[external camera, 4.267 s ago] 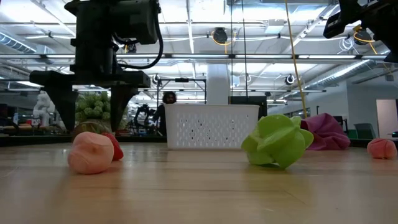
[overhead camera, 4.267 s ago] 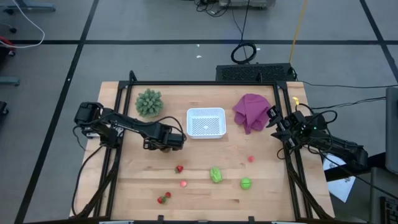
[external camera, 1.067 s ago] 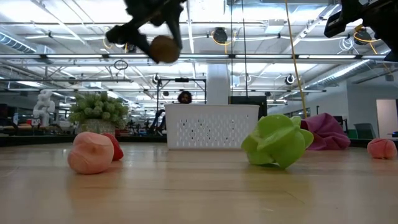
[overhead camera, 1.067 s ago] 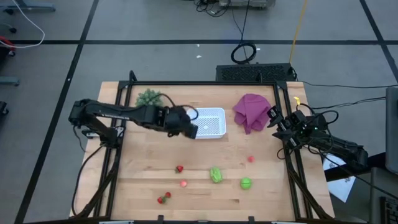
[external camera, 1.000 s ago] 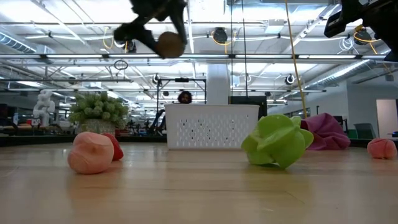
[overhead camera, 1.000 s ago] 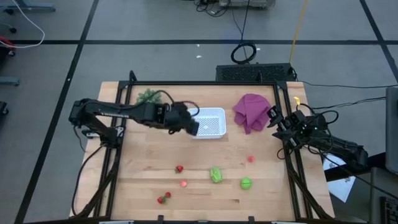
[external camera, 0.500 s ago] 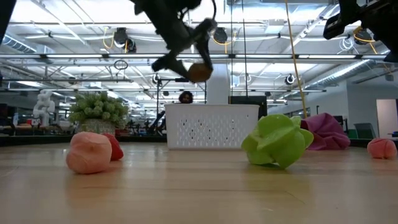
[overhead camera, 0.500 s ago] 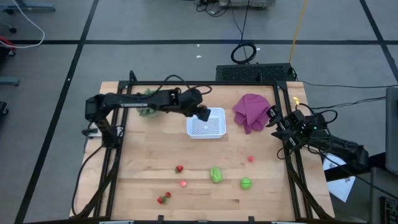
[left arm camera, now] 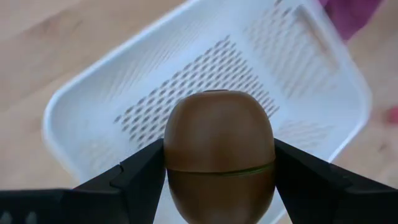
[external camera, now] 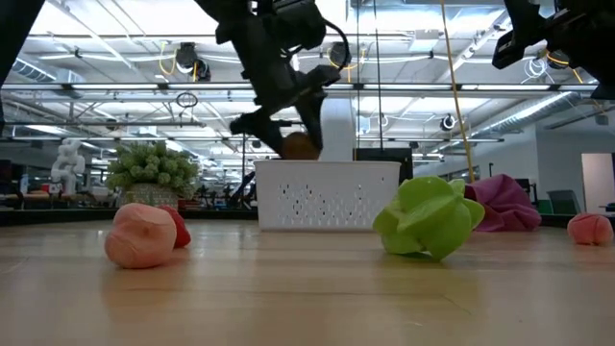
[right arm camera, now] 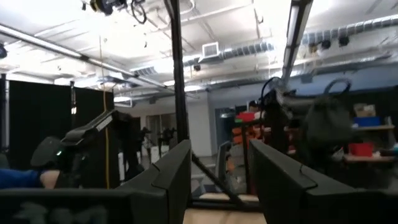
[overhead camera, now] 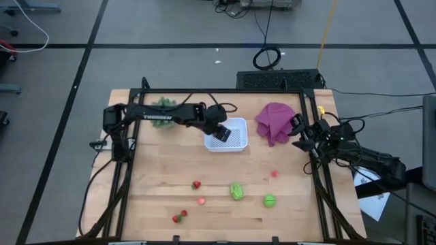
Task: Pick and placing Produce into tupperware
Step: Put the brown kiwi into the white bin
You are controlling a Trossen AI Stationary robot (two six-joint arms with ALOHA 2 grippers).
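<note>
Produce in play was the brown oval [left arm camera: 219, 155], pinched between the two fingers of the left gripper [overhead camera: 221, 131] and hanging just above the open tupperware [overhead camera: 235, 139], over its side nearest the spiky plant [overhead camera: 162, 104]. Half a second earlier that gripper had been over the tupperware's far rim; a second earlier, outside the wall nearest the plant. Beyond the purple cloth [overhead camera: 274, 119], the right gripper [overhead camera: 297, 133] waited, fingers narrowly parted and empty. Other pieces lay on the table [overhead camera: 306, 204] well clear of the tupperware.
</note>
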